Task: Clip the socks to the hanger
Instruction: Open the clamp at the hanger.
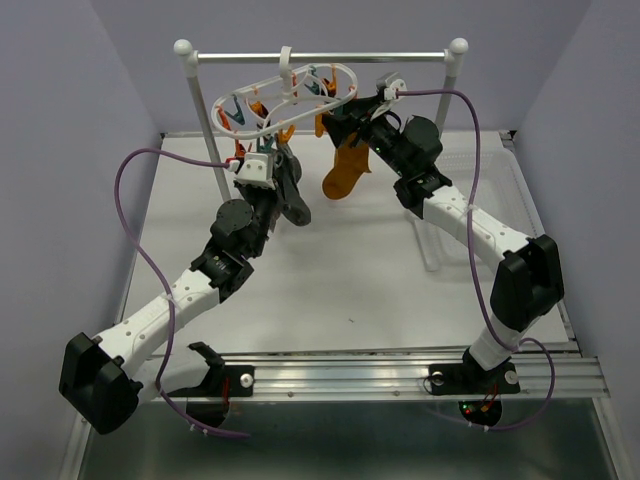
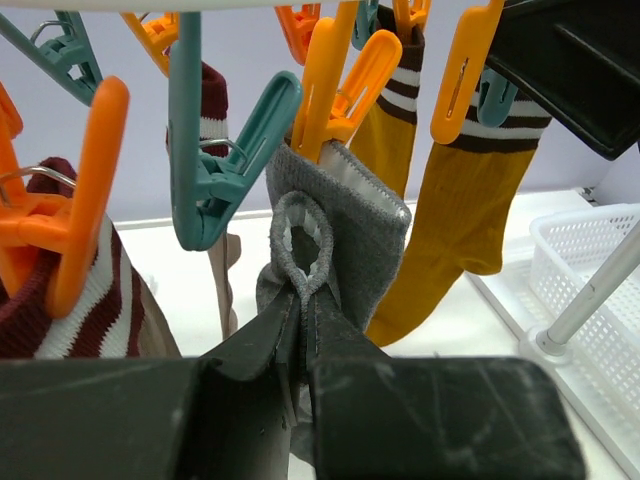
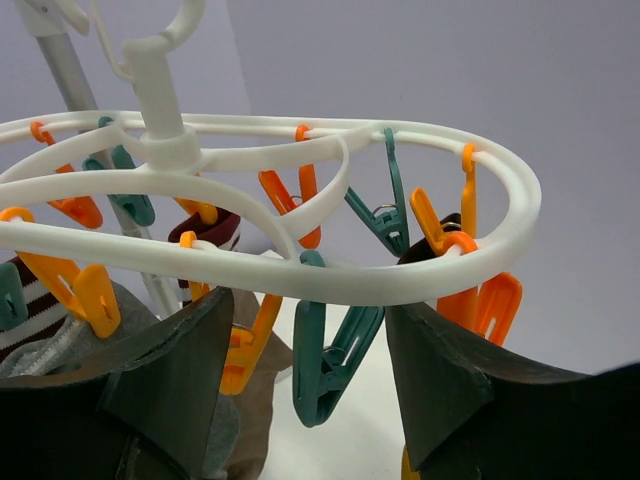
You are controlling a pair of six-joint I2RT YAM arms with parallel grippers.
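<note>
The hanger hangs by its hook from the silver rail, above the far part of the white worktop, and both arms reach up to it

The left hand is clenched on a grey sock. Its 2 fingers are pinched together on the fabric just below a small loop at the sock's edge. The sock's upper edge sits at the mouth of an orange clip; whether that clip actually bites the fabric I cannot tell. A teal clip hangs just beside it on the left.

Behind the grey sock, 2 mustard socks with dark and white striped cuffs hang from orange clips. At the left edge of the left wrist view, a maroon and white striped sock is held in another orange clip. The white basket stands on the worktop to the right, next to a rail post.

The right hand is released and grasps nothing. Its fingers are spread wide just under the near rim of the hanger's ring, 1 on each side of a second teal clip that hangs from that rim. In the top view this hand is at the right end of the hanger, with a mustard sock hanging just below it
</note>
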